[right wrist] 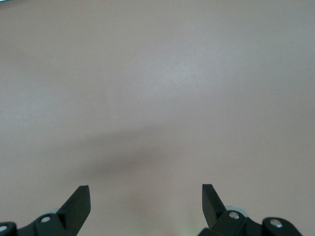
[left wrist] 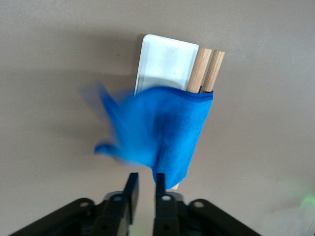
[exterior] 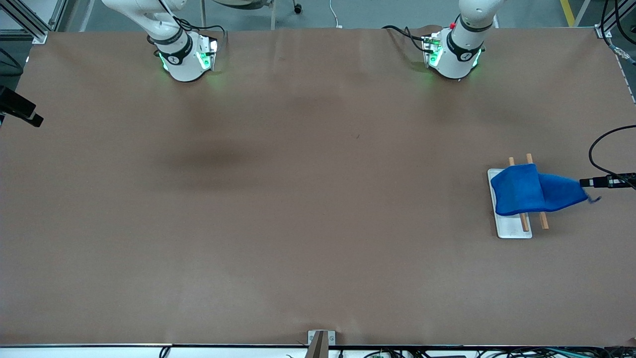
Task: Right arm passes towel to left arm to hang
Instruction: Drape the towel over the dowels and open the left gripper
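Observation:
The bright blue towel [exterior: 526, 191] hangs draped over two wooden rods [exterior: 542, 221] of a small rack with a white base [exterior: 514, 228], at the left arm's end of the table. One corner trails off toward the table edge. In the left wrist view the towel [left wrist: 167, 128] covers the rods [left wrist: 206, 69], and its loose corner is blurred. My left gripper [left wrist: 145, 176] is above the rack, its fingers a narrow gap apart with nothing between them. My right gripper [right wrist: 145, 189] is wide open and empty over bare table. Both grippers show in the front view.
The right arm's base [exterior: 184, 59] and the left arm's base [exterior: 454, 54] stand along the table's back edge. My left gripper, with a cable [exterior: 608, 181], is over the table beside the towel's trailing corner. My right gripper is over the table at the right arm's end.

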Controlling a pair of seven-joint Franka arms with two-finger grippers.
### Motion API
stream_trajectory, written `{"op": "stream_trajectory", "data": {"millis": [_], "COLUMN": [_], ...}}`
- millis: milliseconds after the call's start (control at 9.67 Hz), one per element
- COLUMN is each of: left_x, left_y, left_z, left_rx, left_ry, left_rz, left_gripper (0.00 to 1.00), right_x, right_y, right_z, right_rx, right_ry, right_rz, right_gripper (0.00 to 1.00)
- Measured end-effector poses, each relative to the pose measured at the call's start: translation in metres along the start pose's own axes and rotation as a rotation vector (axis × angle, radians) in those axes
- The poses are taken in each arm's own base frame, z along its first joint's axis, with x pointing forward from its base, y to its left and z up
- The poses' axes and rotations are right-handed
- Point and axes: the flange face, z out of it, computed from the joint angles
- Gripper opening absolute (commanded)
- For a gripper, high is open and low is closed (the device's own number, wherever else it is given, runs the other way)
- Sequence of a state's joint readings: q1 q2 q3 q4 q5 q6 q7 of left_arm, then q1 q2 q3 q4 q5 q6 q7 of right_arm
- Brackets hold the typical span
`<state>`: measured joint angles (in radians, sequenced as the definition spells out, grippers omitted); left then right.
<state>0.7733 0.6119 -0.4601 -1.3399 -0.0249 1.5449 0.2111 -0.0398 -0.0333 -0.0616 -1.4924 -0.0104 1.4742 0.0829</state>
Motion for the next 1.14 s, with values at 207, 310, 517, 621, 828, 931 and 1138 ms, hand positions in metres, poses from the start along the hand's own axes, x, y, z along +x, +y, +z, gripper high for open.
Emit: {"op": "stream_trajectory", "data": {"millis": [207, 310, 517, 621, 828, 931, 1138], "left_x": [-0.002, -0.005, -0.021, -0.034, -0.061, -0.073, -0.093], "left_y": [0.0, 0.007, 0.047, 0.079, 0.147, 0.174, 0.214], "left_z": [-0.012, -0.025, -0.068, -0.088, -0.121, -0.135, -0.152], "left_rx": [0.047, 0.075, 0.124, 0.145, 0.183, 0.201, 0.262], "left_ry": [0.014, 0.032, 0.094, 0.114, 0.169, 0.203, 0.251], "left_rz": [0.004, 0.007, -0.041, -0.08, -0.143, -0.146, -0.101], "left_gripper": [1.0, 1.0, 1.0, 1.0, 1.0, 1.0, 1.0], "right_x": [-0.001, -0.004, -0.005, -0.005, -0.004, -0.004, -0.004], "right_y": [0.0, 0.0, 0.001, 0.001, 0.001, 0.001, 0.001], "right_z": [0.0, 0.001, 0.002, 0.001, 0.001, 0.001, 0.001], "right_rx": [-0.001, -0.003, -0.004, -0.004, -0.005, -0.005, -0.005], "right_ry": [-0.01, -0.029, -0.038, -0.037, -0.036, -0.036, -0.032], "right_rz": [-0.005, -0.007, -0.007, -0.007, -0.007, -0.007, -0.007], "right_gripper": [1.0, 1.0, 1.0, 1.0, 1.0, 1.0, 1.0]}}
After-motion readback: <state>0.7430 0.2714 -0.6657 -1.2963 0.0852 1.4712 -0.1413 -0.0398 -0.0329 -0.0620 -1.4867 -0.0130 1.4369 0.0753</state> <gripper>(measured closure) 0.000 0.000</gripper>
